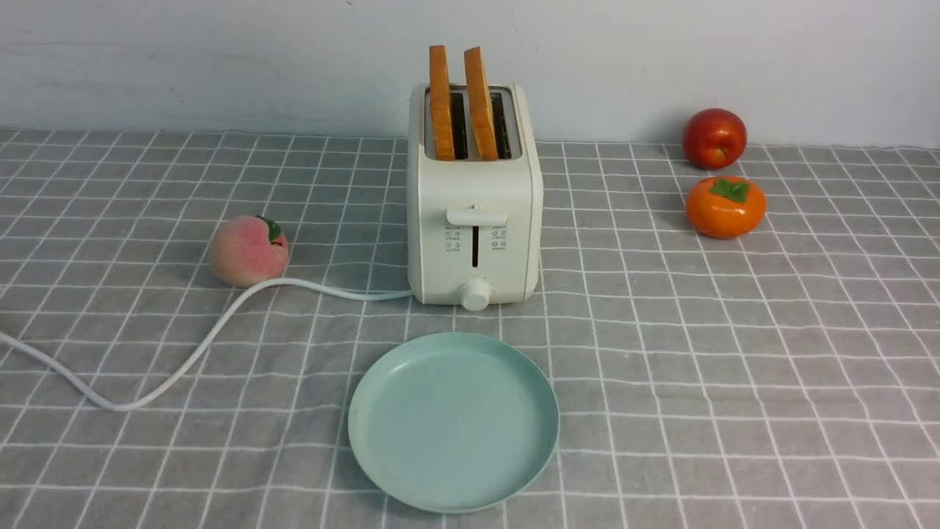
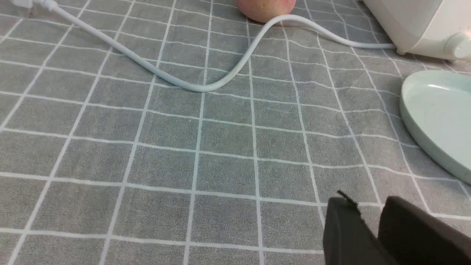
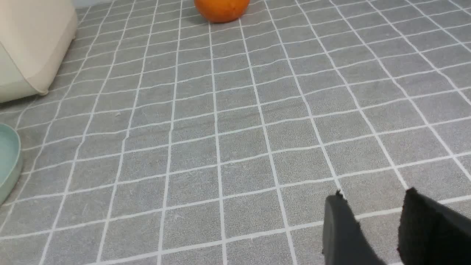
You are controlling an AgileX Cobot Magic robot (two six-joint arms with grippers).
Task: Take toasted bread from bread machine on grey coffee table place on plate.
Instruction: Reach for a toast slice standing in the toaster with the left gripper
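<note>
Toast slices [image 1: 440, 103] are held upright, raised for grasping, in the toaster [image 1: 474, 220]; the mint-green plate [image 1: 453, 420] is set just before it. Left gripper [image 2: 369, 221], right gripper [image 3: 379, 217]: narrowly parted, empty.

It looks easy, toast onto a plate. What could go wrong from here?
1. The two toast slices stand close together in the toaster; grabbing one could knock or drag the other.
2. The cord loops across the table on the left; an arm could snag it and shift the toaster.
</note>
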